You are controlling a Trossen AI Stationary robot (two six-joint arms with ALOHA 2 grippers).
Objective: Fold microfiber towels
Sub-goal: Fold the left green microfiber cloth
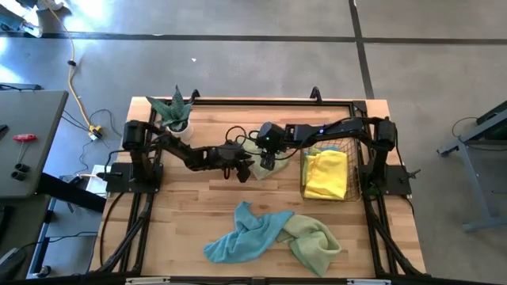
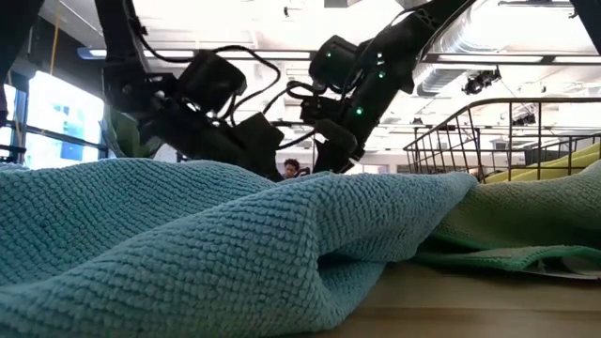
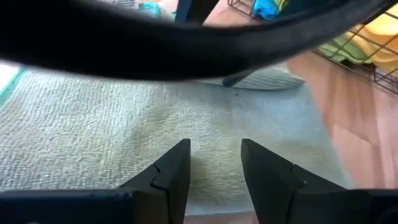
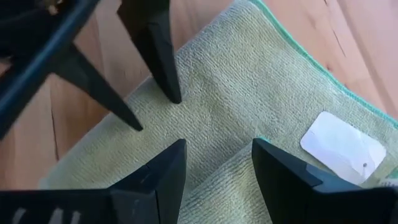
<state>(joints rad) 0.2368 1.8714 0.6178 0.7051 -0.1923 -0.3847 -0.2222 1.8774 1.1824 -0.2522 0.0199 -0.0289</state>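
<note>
Evidently early in the task: a blue towel (image 1: 234,241) and a green towel (image 1: 313,241) lie crumpled on the near tabletop (image 1: 190,206), and a yellow towel (image 1: 325,174) sits in the wire basket (image 1: 349,145). Centre: a pale green towel (image 4: 249,81) lies spread, partly folded, directly beneath both end effectors, left (image 3: 214,168) and right (image 4: 217,171), each with fingers apart and gripping nothing.

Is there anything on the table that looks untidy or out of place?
Yes. A light blue towel and a green towel lie crumpled and tangled together at the table's front edge, unfolded. The pale green towel under both claws lies flat, and the yellow towel sits in the wire basket.
</note>
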